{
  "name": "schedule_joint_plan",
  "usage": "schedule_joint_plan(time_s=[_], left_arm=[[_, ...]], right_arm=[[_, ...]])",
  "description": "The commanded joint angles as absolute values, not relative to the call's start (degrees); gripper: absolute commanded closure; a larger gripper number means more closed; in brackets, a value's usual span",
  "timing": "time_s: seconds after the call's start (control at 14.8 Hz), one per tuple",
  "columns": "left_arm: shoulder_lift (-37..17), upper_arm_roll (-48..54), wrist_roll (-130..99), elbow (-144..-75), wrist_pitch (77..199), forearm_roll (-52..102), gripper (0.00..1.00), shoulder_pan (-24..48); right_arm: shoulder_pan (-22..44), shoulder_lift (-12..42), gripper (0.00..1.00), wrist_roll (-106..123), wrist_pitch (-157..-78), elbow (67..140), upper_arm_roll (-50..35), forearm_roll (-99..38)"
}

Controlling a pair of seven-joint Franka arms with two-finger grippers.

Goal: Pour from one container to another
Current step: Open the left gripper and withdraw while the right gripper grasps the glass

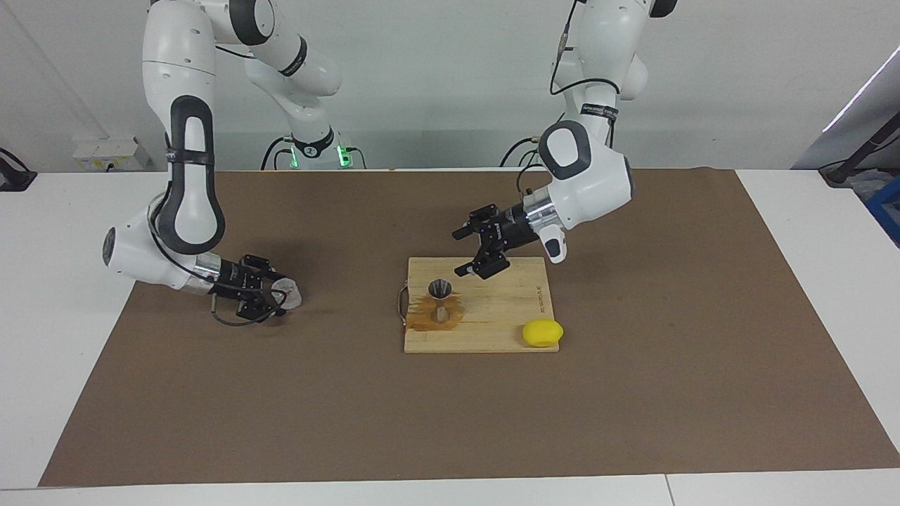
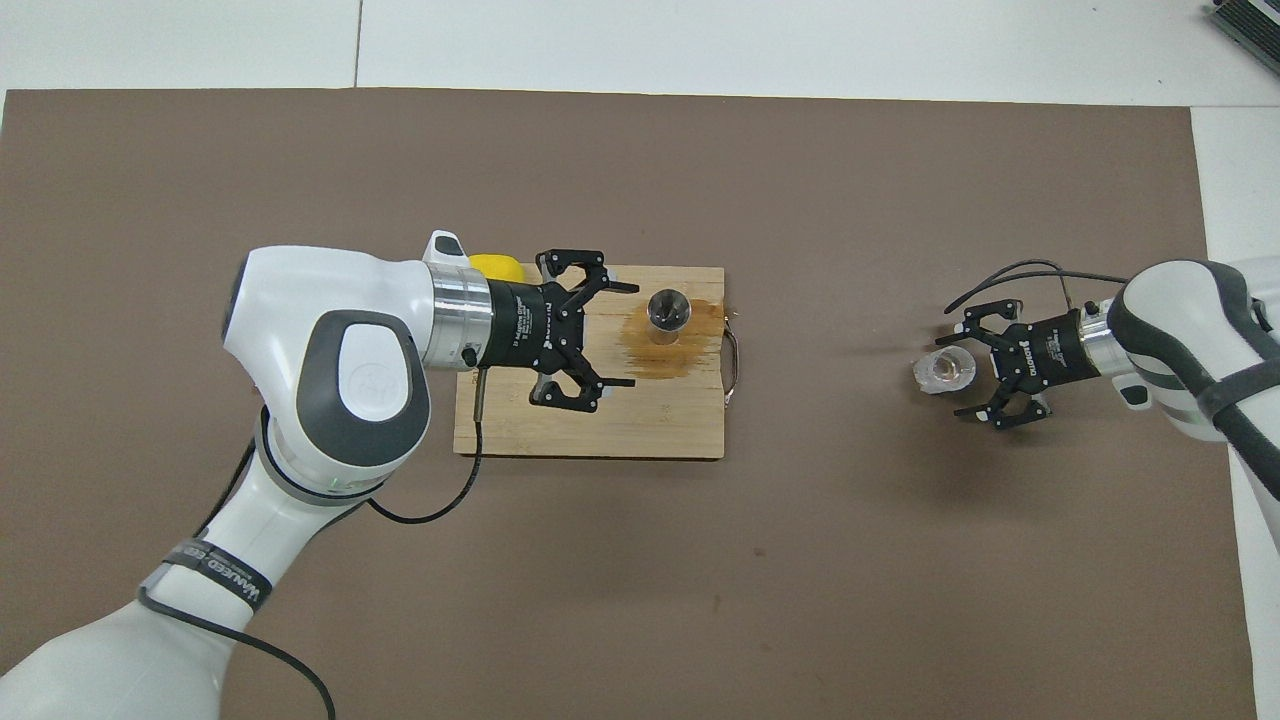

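The glass tumbler (image 1: 287,292) lies tipped on the brown mat (image 1: 633,393) toward the right arm's end of the table, its mouth turned sideways, well apart from the wooden board (image 1: 492,330). The right gripper (image 1: 274,297) sits low at the tumbler with its jaws spread on either side of it; whether the fingers press the glass cannot be told, so a secure hold is not confirmed. The steel jigger (image 1: 440,299) stands upright on the board, in a brown wet stain (image 1: 422,320) that spreads toward the board's handle (image 1: 401,303). The left gripper (image 1: 477,247) hangs over the middle of the board, jaws wide apart and holding nothing, clear of the jigger. A lemon (image 1: 541,332) rests at the board's corner toward the left arm's end. Risks, as judged: a thick, smooth tumbler lying on its side may roll or slip out if the fingers close off-centre; the jigger is narrow at the waist, stands on a wet surface and is unsteadied, so a knock from the tumbler's rim could topple it; its small mouth makes further spillage likely. Writing: a line of print runs along the board's edge nearest the lemon and white lettering marks both gripper bodies and an arm band, none legible.
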State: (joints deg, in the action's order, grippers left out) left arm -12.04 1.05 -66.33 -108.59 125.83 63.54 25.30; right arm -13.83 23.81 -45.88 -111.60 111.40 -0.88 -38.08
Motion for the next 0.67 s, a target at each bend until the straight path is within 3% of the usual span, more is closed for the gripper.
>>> schedule_joint_plan(time_s=[0.0, 0.13, 0.2, 0.27, 0.34, 0.47, 0.61], left_arm=[[-11.78, 1.32, -66.09, -104.52, 120.16, 49.54, 0.0, 23.21], [-11.08, 1.32, -65.74, -102.84, 119.44, 38.64, 0.0, 23.29], [-10.29, 1.23, -65.57, -102.83, 119.44, 34.76, 0.0, 23.29], [-9.41, 1.23, -65.13, -102.83, 119.53, 30.98, 0.0, 23.12], [-9.06, 1.06, -63.65, -102.75, 120.05, 27.37, 0.0, 22.59], [-7.13, 1.05, -57.95, -103.27, 119.36, 20.6, 0.0, 20.84], [-4.23, 1.06, -49.7, -104.76, 118.57, 16.54, 0.0, 18.9]], right_arm=[[-13.8, 23.03, 0.05, -45.0, -112.06, 112.5, -1.05, -40.08], [-13.8, 23.03, 0.11, -44.91, -112.06, 112.5, -1.23, -40.08], [-13.8, 23.03, 0.22, -44.65, -112.06, 112.5, -1.23, -40.08], [-13.8, 22.94, 0.46, -44.56, -111.97, 112.41, -1.4, -40.08], [-13.8, 22.94, 0.62, -44.65, -111.89, 112.41, -1.49, -40.08], [-13.1, 22.68, 0.83, -44.91, -111.97, 112.24, -1.49, -40.08], [-13.01, 22.33, 0.95, -45.61, -111.97, 111.8, -1.49, -40.08]])
